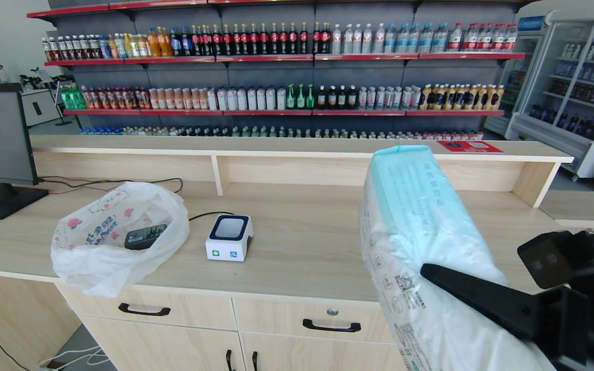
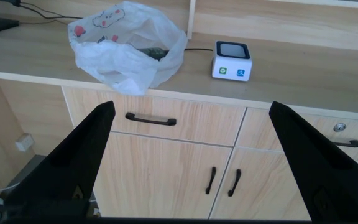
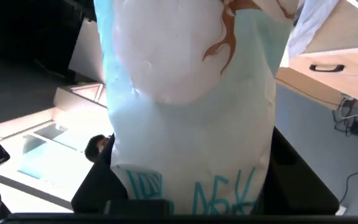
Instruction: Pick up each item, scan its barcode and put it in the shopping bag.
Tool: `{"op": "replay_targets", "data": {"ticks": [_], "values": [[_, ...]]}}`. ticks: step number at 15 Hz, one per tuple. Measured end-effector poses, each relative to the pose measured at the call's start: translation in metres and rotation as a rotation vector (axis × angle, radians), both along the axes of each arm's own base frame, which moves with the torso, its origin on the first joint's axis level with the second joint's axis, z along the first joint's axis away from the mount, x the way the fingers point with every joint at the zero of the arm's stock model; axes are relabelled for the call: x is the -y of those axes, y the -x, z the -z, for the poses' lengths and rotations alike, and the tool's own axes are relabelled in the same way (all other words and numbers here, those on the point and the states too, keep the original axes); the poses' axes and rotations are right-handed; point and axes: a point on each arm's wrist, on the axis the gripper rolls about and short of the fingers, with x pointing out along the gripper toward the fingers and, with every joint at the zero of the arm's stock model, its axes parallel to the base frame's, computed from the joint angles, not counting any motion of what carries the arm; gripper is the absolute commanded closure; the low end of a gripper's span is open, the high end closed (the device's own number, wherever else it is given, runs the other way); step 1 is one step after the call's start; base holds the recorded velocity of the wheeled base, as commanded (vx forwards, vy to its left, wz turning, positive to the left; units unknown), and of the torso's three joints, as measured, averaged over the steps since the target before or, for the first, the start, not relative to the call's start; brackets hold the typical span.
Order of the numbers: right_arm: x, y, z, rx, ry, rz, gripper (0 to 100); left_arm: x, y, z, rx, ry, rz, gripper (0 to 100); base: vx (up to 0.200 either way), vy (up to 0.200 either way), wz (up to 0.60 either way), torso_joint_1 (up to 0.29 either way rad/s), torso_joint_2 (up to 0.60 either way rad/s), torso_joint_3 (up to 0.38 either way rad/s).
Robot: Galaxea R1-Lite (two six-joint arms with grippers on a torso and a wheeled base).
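Presently: right gripper (image 3: 197, 186) pinches white-and-teal pack (image 1: 421, 232) right of scanner (image 1: 229, 237); left gripper (image 2: 191, 107) jaws spread, empty; shopping bag (image 1: 85, 257) just left of scanner.

Glossy plastic pack (image 1: 421, 226), thin crinkled plastic shopping bag (image 1: 91, 260), matt wood-grain counter (image 1: 302, 242).

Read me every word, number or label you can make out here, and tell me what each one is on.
package in the right gripper: blue print and a code patch, too blurred to quote.
shopping bag: blue characters, not legible.
scanner: two small icons, no readable text.
shelf bottles: labels too small to read.
red mat on the counter ledge: print too small to read.
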Motion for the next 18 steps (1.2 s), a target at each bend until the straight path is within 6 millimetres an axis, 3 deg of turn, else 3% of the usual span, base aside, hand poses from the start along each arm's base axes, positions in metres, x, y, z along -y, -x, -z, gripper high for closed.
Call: {"op": "replay_targets", "data": {"ticks": [4,9,13,18], "values": [[-0.012,-0.018,0.022,0.163,0.231,0.066,100,0.000,0.000,0.000,0.000,0.000,0.000,0,0.000,0.000,0.00,0.000,0.00,0.000],[-0.011,-0.035,0.058,0.284,0.529,0.122,100,0.000,0.000,0.000,0.000,0.005,-0.001,0,0.000,0.000,0.00,0.000,0.00,0.000],[-0.012,-0.044,0.067,0.349,0.670,0.251,100,0.000,0.000,0.000,0.000,0.012,-0.001,0,0.000,0.000,0.00,0.000,0.00,0.000],[-0.022,-0.061,0.061,0.497,0.828,0.460,100,0.000,0.000,0.000,0.000,0.012,-0.001,0,0.000,0.000,0.00,0.000,0.00,0.000]]}}
